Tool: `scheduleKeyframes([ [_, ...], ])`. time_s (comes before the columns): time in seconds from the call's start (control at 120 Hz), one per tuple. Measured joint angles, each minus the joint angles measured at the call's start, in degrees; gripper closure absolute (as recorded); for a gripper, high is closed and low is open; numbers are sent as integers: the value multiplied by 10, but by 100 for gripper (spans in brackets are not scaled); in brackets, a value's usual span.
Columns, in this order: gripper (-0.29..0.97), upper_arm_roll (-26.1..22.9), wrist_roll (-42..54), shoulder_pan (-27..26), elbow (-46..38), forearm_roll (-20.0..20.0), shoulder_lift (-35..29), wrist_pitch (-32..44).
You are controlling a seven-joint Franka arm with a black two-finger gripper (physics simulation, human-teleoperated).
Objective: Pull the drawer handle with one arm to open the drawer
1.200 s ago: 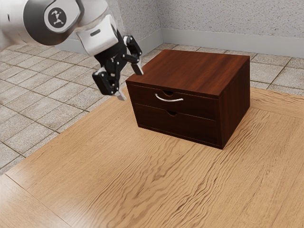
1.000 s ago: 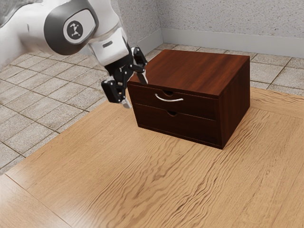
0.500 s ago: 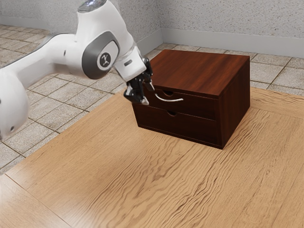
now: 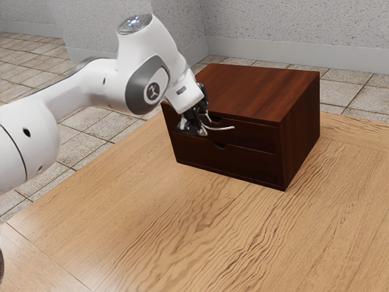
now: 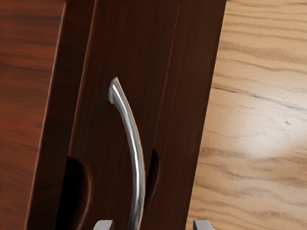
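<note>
A white robot arm [image 4: 91, 85] reaches in from the exterior view's left, above grey floor tiles [image 4: 97, 129]. Its black two-finger hand [image 4: 196, 123] is at the leftward end of a curved silver drawer handle [image 4: 222, 128]. The hand is open. In the wrist view its two fingertips [image 5: 103, 224] stand apart with the handle running between them, and neither is clearly pressing it. The handle is on the top drawer front [image 4: 261, 135] of a dark brown wooden two-drawer cabinet [image 4: 255, 91]. That drawer front looks flush with the cabinet, closed. The cabinet stands on a light wood-grain surface [image 4: 182, 231].
</note>
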Motion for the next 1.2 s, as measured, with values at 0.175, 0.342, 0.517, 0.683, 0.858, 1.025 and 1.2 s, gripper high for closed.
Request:
scheduleKeyframes([
  [0.175, 54, -2, -6, 0, 0, -1, 5, 6],
  [0.342, 55, -7, -10, 0, 2, 0, 14, 13],
  [0.517, 56, -9, -14, 0, 2, 0, 18, 17],
  [0.683, 63, -9, -17, 0, 0, 0, 14, 18],
  [0.858, 66, -9, -20, 0, -3, 1, 13, 19],
  [1.025, 65, -10, -22, -1, -12, 1, 8, 19],
  [1.2, 65, -10, -23, -4, -35, 1, -11, 20],
])
